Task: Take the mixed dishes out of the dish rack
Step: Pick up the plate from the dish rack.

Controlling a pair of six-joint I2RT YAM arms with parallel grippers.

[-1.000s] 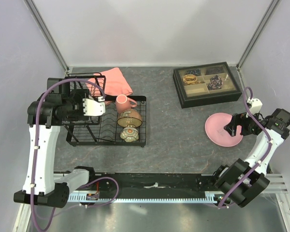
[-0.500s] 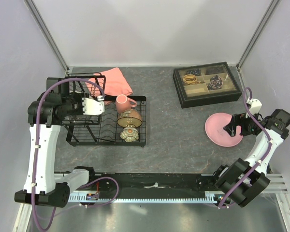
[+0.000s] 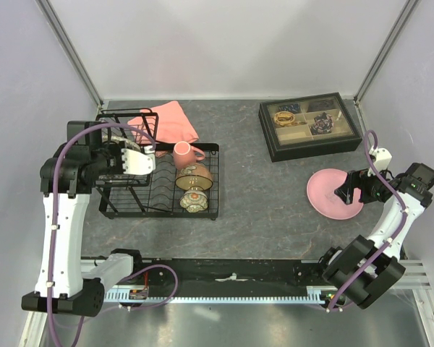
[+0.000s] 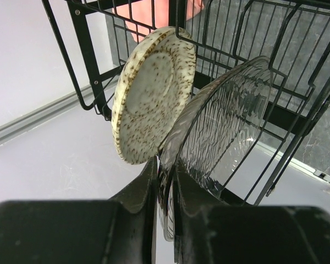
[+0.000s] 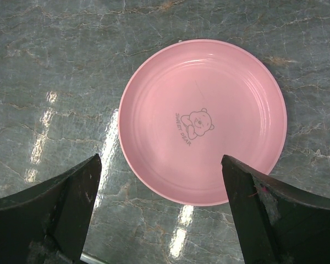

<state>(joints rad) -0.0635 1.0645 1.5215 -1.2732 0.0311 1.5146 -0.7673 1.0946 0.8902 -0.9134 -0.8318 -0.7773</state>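
Surface: grey marbled top between pale walls.
Left gripper (image 4: 165,165): pinched tight on the rim of a clear glass plate (image 4: 225,121), which stands in the dish rack (image 4: 82,49).
Beside it: speckled bowl (image 4: 151,93), on edge, just next to the glass plate.
Right gripper (image 5: 159,159): jaws wide, holding nothing, above the pink plate (image 5: 203,121).
Done: one dish out, the pink plate, flat on the surface well apart from the rack.
Left in rack: five, one each: glass plate, speckled bowl, pink mug (image 3: 183,153), brown bowl (image 3: 194,176), floral dish (image 3: 193,200).
Others: one pink cloth (image 3: 177,119), one trinket tray (image 3: 269,134).

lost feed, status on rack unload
Left gripper shut on glass plate rim in dish rack. Right gripper open over pink plate. Speckled bowl close beside.
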